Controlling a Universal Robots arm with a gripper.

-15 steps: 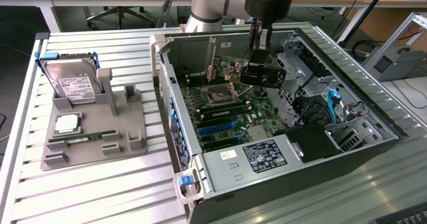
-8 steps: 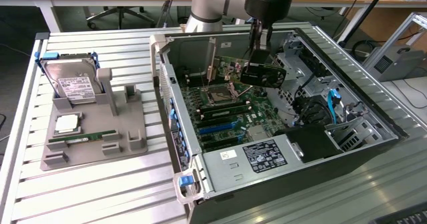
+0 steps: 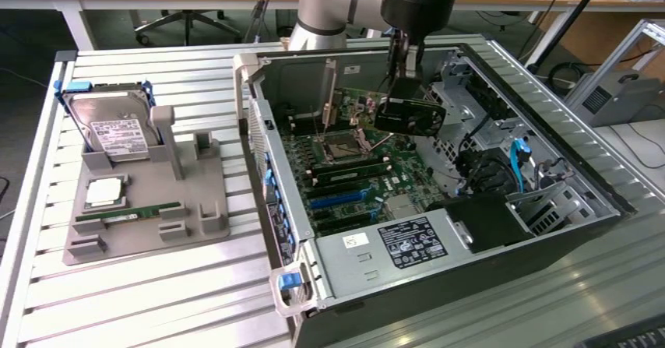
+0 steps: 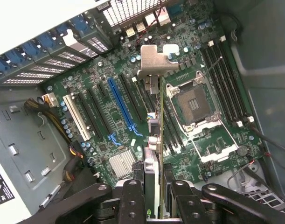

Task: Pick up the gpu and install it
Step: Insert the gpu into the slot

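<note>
Holding gpu [image 3: 410, 114] above motherboard [image 4: 109, 116], tool [image 4: 154, 196] inside case [image 3: 540, 114]

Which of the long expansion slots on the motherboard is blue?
The blue slot is the one between the white slot and the held gpu; the others are black.

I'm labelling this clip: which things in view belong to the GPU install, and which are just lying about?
In the job:
- gpu, held in the end effector
- motherboard
- computer case

Lying about:
- hard drive
- RAM stick
- grey holder tray
</note>
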